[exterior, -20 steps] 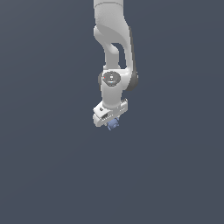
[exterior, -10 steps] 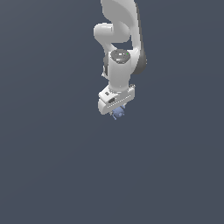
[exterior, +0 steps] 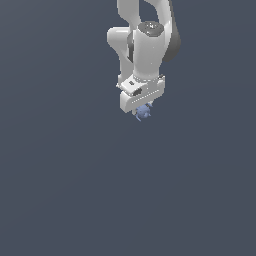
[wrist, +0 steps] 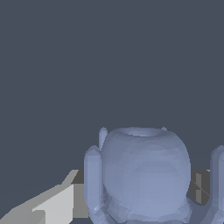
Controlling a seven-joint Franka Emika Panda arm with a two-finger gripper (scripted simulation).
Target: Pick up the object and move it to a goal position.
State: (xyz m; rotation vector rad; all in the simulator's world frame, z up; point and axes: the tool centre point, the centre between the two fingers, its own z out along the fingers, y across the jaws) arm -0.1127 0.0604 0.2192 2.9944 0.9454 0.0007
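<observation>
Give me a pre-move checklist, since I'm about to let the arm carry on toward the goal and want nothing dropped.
1. Blue object in the gripper: ok, it sits right under the white gripper body.
2. Grip closed on it: ok, a finger shows beside the object in the wrist view.
3. Object off the ground: ok, it hangs clear in the exterior view.
4. Path free: ok, no other things are visible.
5. Goal position: cannot tell, no marker shows.

Glossy white rounded arm [exterior: 148,45], dark joints, boxy pincer [exterior: 143,114].
</observation>
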